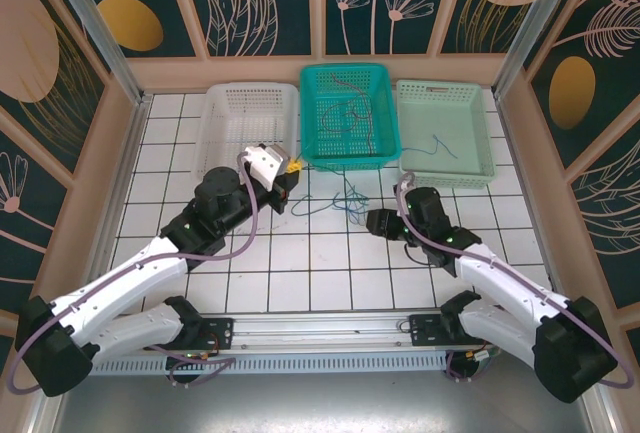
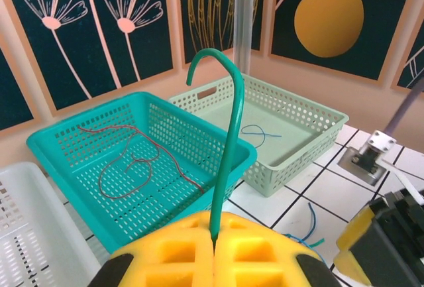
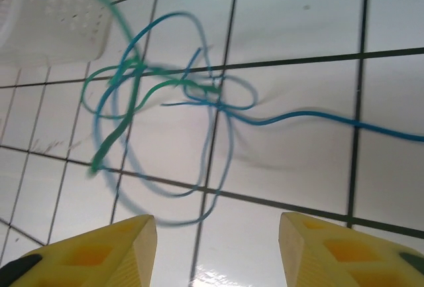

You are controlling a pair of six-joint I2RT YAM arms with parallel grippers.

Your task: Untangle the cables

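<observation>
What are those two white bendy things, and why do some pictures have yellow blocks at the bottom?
They are two robot arms bolted to a tiled table. One picture looks down from above. The other two come from small cameras on each arm's wrist, so the yellow blocks are claw fingers. The left claw is pinched shut on a green wire that sticks up. The right claw is open and holds nothing. In front of it lies a tangle of blue and green wires. At the back sit a white basket, a teal basket with a red wire inside, and a pale green basket with a blue wire inside.
</observation>
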